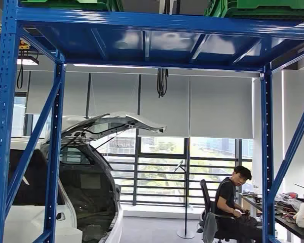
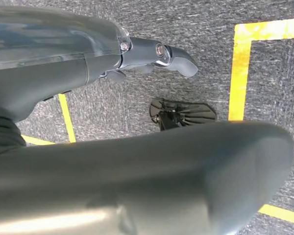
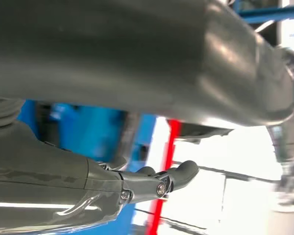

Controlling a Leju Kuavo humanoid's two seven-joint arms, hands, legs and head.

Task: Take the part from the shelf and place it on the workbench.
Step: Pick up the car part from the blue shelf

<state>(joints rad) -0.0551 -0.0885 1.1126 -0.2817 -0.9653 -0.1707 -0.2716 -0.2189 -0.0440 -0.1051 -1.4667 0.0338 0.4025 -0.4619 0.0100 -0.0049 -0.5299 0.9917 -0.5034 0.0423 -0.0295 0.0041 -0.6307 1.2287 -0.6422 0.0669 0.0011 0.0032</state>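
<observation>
A: How does the left hand sit?

B: It hangs low over the floor, a grey, speckled carpet marked with yellow tape lines. The thick grey thumb runs smooth and rounded across the near side of the left wrist view; a darker one of the fingers stretches out straight, glossy, with small metal pins at its hinges. Thumb and finger stand apart with nothing between them, so the hand is released. Between the two, down on the carpet, lies a dark flat ribbed piece; what it is I cannot tell.

A: And the right hand?

B: Raised rather than hanging. Its thumb is a broad, smooth grey bar, and its fingers reach forward, straight, apart from the thumb, grasping nothing. Beyond the fingertips is blurred blue shelf metal, a red stripe and bright window light.

A: Where is the part?

B: I cannot pick it out. The head view looks up through the blue steel shelf: perforated uprights, diagonal braces, a glossy painted deck overhead. Green ribbed plastic crates stand on that deck; their contents are hidden.

A: Anything else?

B: A white car with its tailgate lifted stands behind the rack, and a person in a black shirt sits at a cluttered worktop.
</observation>
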